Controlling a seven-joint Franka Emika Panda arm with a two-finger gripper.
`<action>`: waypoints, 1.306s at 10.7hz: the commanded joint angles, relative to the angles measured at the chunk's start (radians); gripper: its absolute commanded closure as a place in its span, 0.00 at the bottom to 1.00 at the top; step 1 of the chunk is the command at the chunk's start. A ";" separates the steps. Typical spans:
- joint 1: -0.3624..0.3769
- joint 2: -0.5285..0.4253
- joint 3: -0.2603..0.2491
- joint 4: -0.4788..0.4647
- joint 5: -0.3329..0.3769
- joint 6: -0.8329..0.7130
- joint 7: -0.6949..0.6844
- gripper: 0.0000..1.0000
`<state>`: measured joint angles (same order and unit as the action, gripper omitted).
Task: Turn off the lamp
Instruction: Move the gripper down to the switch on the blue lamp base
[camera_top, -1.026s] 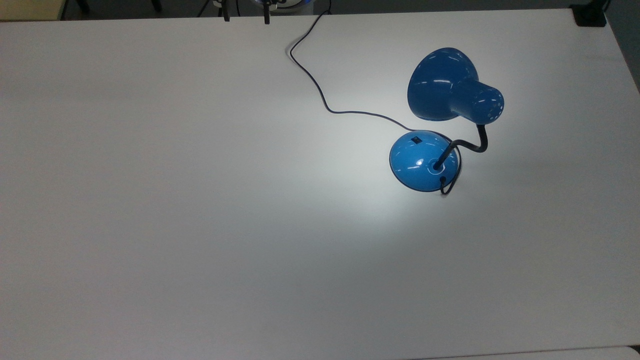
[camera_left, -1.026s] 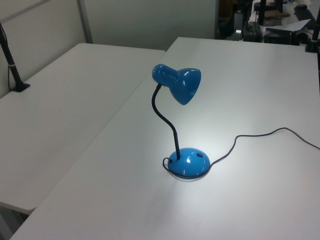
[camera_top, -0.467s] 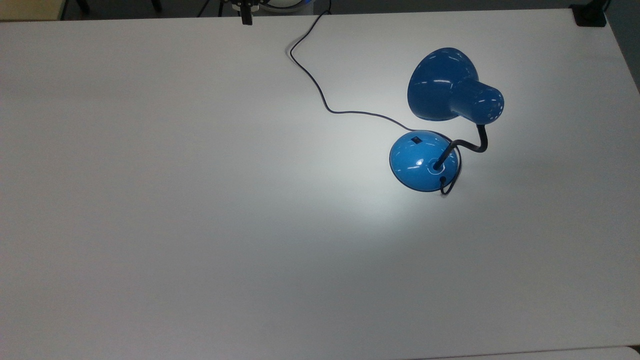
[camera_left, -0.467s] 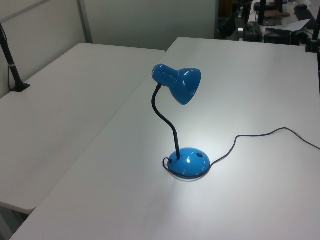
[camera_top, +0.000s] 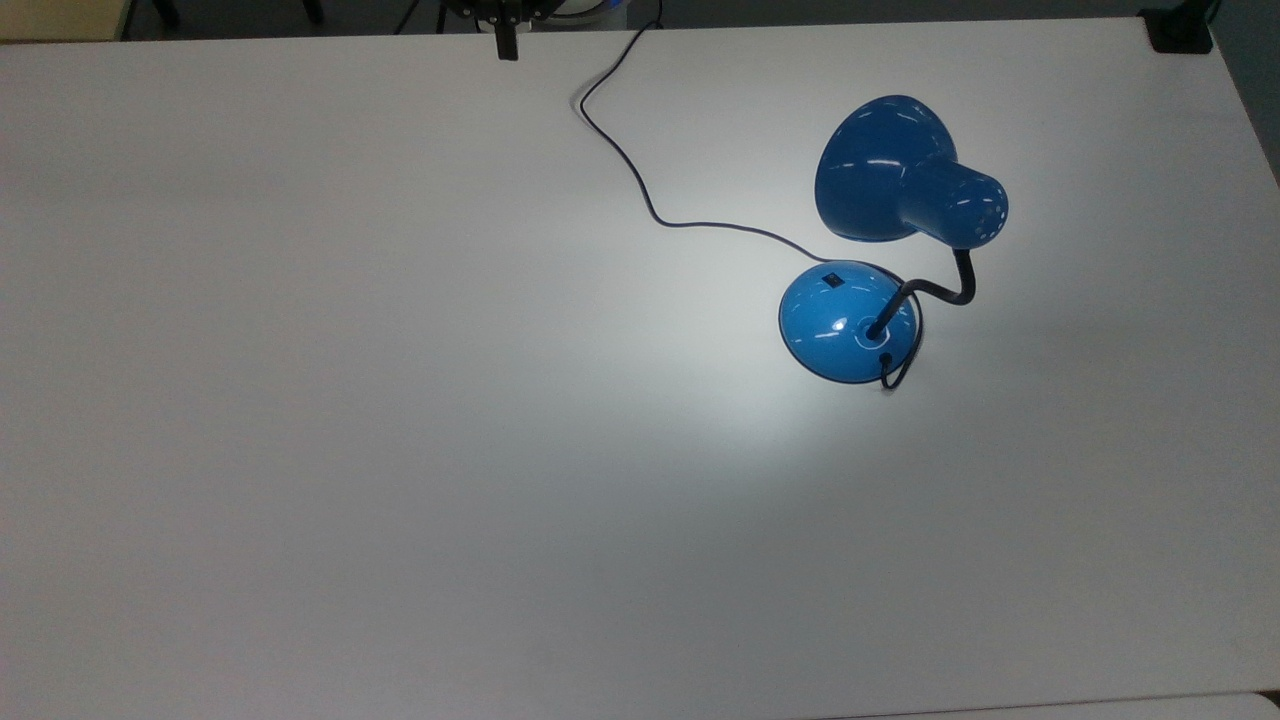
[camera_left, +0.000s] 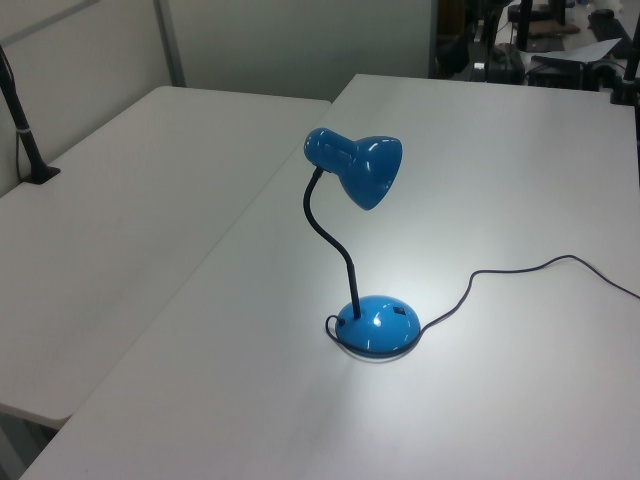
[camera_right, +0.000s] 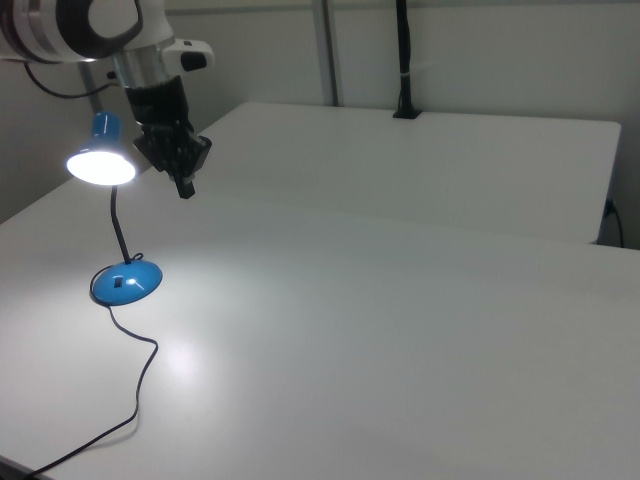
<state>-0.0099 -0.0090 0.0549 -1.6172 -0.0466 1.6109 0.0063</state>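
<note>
- Since a second ago your gripper (camera_top: 507, 45) has closed at the far edge of the white table (camera_top: 300, 400) in the top view: two dark prongs then, a single dark tip at the table edge now; the lamp has stayed put
- Your blue desk lamp (camera_top: 850, 320) stands on the top view's right half, shade (camera_top: 880, 170) lit and casting a bright patch on the table beside the domed base
- A small black switch (camera_top: 829, 280) sits on the base, on the side where the thin black cord (camera_top: 640, 190) snakes off toward the far edge
- Seen from the right view, your gripper (camera_right: 184, 185) hangs in the air beside the glowing shade (camera_right: 100, 165), well above the base (camera_right: 126, 282), fingers pressed together, touching nothing
</note>
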 joint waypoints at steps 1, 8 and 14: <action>0.040 -0.049 0.005 -0.161 0.002 0.125 -0.046 1.00; 0.249 -0.040 0.003 -0.478 -0.001 0.487 -0.149 1.00; 0.376 0.087 0.025 -0.519 0.002 0.808 -0.134 1.00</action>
<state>0.3201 0.0468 0.0838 -2.0914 -0.0464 2.2804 -0.1164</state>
